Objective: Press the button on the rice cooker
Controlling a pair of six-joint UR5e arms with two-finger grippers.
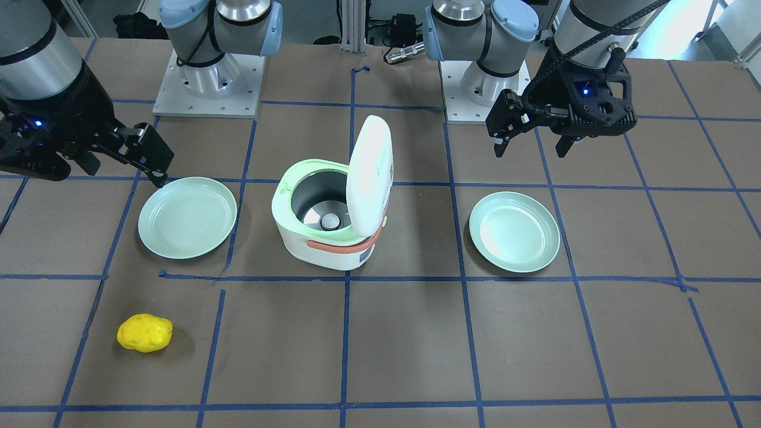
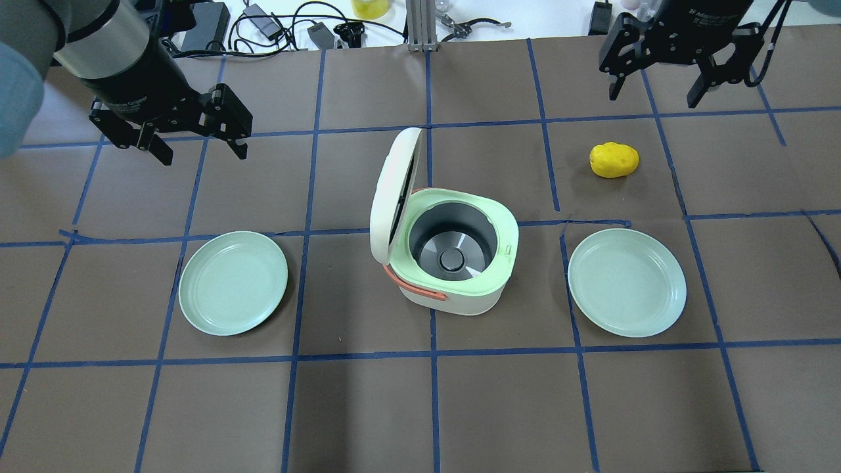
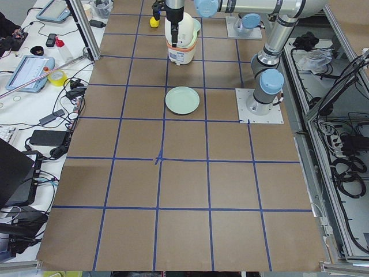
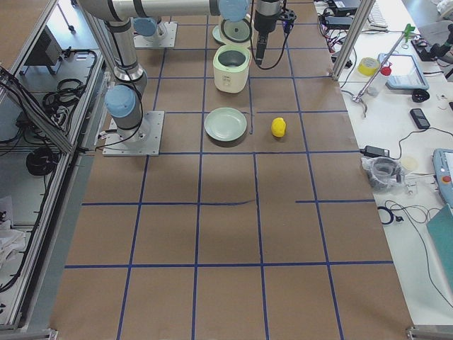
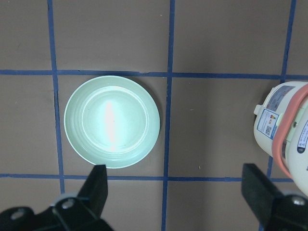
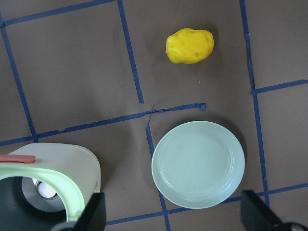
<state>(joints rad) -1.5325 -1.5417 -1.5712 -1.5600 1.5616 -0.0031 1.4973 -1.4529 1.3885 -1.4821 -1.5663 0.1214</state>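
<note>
Our left gripper (image 2: 200,151) and right gripper (image 2: 654,97) hang spread and empty, the light, tippable rice cooker (image 2: 460,299) between them; we'd press its unseen button gently, not grasp.

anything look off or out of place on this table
The rice cooker has its lid swung up and standing nearly upright, so the inner pot is exposed. A yellow lumpy item lies alone on the table, beyond the nearest plate rather than on it. Nothing looks spilled or broken.
</note>
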